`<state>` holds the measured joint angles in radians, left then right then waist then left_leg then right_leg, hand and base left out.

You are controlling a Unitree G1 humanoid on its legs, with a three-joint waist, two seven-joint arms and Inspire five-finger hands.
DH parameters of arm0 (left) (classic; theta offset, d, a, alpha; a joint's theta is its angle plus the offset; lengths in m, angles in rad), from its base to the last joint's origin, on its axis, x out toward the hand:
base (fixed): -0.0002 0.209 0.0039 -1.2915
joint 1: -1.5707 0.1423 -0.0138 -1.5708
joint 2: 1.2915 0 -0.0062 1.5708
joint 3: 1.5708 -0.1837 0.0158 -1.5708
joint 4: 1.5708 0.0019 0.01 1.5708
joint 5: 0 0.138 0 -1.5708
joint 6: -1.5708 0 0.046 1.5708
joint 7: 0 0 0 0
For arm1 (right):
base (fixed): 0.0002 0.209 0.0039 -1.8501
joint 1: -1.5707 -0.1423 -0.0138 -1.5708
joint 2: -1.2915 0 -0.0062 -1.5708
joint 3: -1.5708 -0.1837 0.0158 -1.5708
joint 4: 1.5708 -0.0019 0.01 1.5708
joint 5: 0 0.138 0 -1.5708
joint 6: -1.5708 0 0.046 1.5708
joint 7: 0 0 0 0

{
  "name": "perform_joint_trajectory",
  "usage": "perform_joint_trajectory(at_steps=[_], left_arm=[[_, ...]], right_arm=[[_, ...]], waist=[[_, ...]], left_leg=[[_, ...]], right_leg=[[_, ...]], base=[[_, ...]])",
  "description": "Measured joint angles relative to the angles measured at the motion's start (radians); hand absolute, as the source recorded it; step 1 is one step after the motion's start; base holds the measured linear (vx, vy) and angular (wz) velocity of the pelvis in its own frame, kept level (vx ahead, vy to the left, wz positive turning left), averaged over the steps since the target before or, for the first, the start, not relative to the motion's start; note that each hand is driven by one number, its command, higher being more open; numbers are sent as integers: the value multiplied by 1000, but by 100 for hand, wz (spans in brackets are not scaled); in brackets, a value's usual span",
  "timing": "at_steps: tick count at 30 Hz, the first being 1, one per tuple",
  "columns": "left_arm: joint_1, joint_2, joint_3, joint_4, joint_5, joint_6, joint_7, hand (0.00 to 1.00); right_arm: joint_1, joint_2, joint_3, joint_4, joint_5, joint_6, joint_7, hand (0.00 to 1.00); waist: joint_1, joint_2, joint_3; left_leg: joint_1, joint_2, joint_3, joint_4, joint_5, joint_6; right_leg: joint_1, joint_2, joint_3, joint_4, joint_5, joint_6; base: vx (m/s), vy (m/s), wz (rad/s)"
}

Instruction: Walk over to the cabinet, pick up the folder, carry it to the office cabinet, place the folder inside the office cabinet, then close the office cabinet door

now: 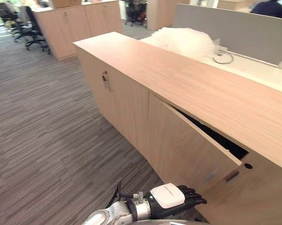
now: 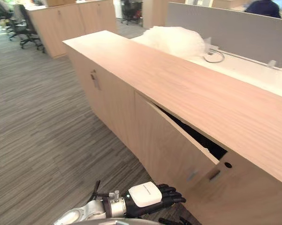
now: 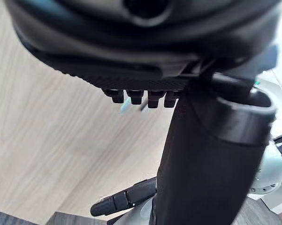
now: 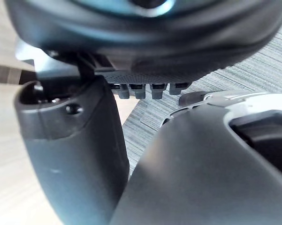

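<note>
Office cabinet, one job left: the robot's left hand [image 1: 171, 197] hangs low just in front of the one door [image 1: 187, 150] that stands ajar. Its fingers are together and loosely straight, holding nothing. The right hand [image 4: 131, 47] carries no folder either, and it is open. With the folder in neither hand, the single dark gap [image 1: 216, 136] behind the door's top edge is too black to say whether it lies inside. On that showing, fetching, carrying and placing look done, and only the push to close the door remains. The long, low office cabinet [image 1: 178, 79] stands on grey striped carpet [image 1: 47, 140]. The further doors along it are closed, with small handles [image 1: 105, 80]. Behind it runs one white desk [image 1: 253, 70] bearing one heap of white packing wrap [image 1: 183, 42] and one looped cable [image 1: 223, 57]. The desk is backed by one grey partition [image 1: 234, 30], over which one person [image 1: 270, 8] in a dark top shows. Farthest off are a second cabinet [image 1: 80, 23] and at least three black office chairs [image 1: 35, 30], two by its left end and one beyond it
</note>
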<state>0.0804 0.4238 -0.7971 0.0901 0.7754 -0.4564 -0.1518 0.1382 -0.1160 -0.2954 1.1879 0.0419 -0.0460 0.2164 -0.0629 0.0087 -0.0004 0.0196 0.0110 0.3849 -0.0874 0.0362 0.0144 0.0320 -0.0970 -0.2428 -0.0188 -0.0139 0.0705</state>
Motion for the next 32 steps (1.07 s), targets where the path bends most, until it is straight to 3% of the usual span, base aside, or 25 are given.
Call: perform_joint_trajectory(at_steps=[1,2,3,4,5,8,10,11,12,13,14,15,16,18,20,22,23,25,28,32], left_arm=[[3,-19,34,31,-4,9,-2,100],[3,-29,48,50,-4,12,-2,100],[7,-43,80,80,-9,27,-2,100],[10,-46,93,88,-22,44,-1,100],[12,-60,116,113,-39,65,-2,100],[13,-165,252,255,-108,142,-8,100],[15,-227,365,351,-123,178,25,100],[22,-230,389,360,-128,186,28,100],[43,-234,432,369,-188,217,28,100],[80,-252,489,372,-275,253,27,100],[97,-269,524,375,-315,269,25,100],[111,-294,573,391,-408,297,25,100],[114,-349,639,432,-609,347,26,100],[126,-369,679,453,-818,383,32,100],[158,-378,712,455,-932,394,31,100],[183,-383,760,479,-957,393,21,100],[186,-387,786,520,-963,391,11,100],[177,-388,822,598,-964,392,14,100],[177,-383,912,695,-974,388,29,100],[146,-371,966,808,-981,381,53,100]], right_arm=[[-8,-4,-2,-6,-1,3,2,100],[-6,-1,-10,-7,0,4,1,100],[-4,15,-40,-18,2,6,-1,100],[-5,20,-40,-20,2,7,-2,100],[-2,24,-40,-26,2,9,-2,100],[9,24,-51,-42,1,23,0,100],[9,25,-63,-40,2,28,1,100],[8,22,-62,-37,2,29,2,100],[6,17,-56,-35,8,30,1,100],[5,13,-46,-35,11,32,0,100],[4,8,-35,-36,18,33,-1,100],[0,7,-27,-35,37,33,-2,100],[-3,-4,-25,-34,40,38,-8,100],[-13,-1,-21,-32,40,41,-13,100],[-17,-7,-15,-32,38,42,-17,100],[-37,-9,-15,-34,27,41,-21,100],[-44,-19,-15,-36,13,37,-22,100],[-42,-14,-13,-38,-3,33,-27,100],[-22,12,-9,-41,-3,33,-32,100],[-17,20,-9,-43,-3,33,-32,100]], waist=[[3,0,16],[0,1,19],[1,2,28],[1,-10,31],[-7,-13,38],[-9,-7,34],[-7,-11,37],[1,-8,39],[5,-6,43],[7,-1,46],[9,7,51],[11,12,58],[29,20,69],[49,20,84],[59,23,85],[62,34,90],[63,58,84],[58,47,80],[62,2,54],[64,-7,34]], left_leg=[[1,24,64,0,-5,-2],[2,32,84,0,-8,-4],[16,45,131,1,-12,-16],[30,50,153,1,-13,-22],[49,59,180,1,-15,-29],[85,96,266,24,-37,-65],[36,199,317,254,-147,-76],[23,235,331,325,-177,-66],[-2,302,349,466,-213,-19],[-35,365,315,608,-220,7],[-58,392,261,680,-214,18],[-118,413,150,782,-218,26],[-177,377,-50,842,-268,-46],[-190,306,-197,787,-308,-94],[-175,232,-336,662,-328,-126],[-142,160,-486,510,-323,-133],[-130,142,-537,442,-237,-123],[-108,119,-523,425,-237,-113],[-64,69,-503,340,-198,-85],[8,35,-486,174,-110,-69]], right_leg=[[-40,-16,-140,40,-8,-36],[-49,-39,-232,73,-22,-50],[-42,-73,-372,103,-26,-54],[-35,-74,-379,98,-15,-31],[-26,-56,-350,83,-6,-17],[-14,-11,-268,48,2,-26],[-18,22,-210,47,-13,-46],[-20,37,-188,50,-19,-53],[-20,61,-147,57,-27,-66],[-16,86,-106,61,-35,-80],[-9,100,-89,62,-38,-88],[3,115,-61,64,-40,-105],[8,123,-17,72,-43,-111],[22,121,35,74,-42,-112],[30,118,82,85,-42,-112],[43,114,124,91,-44,-103],[44,122,143,93,-53,-76],[60,96,149,86,-56,-54],[76,38,149,71,-56,-23],[75,1,151,44,-44,-3]], base=[[-93,-63,-105],[-64,-72,-131],[13,-31,-94],[24,-36,-102],[-3,-34,-98],[-12,-96,-90],[32,-186,-80],[111,-223,-99],[183,-259,-109],[195,-256,-104],[179,-214,-88],[180,-139,-94],[172,-101,-97],[130,-27,-89],[104,112,-79],[99,260,-81],[59,256,-57],[33,194,-15],[12,182,5],[47,48,1]])
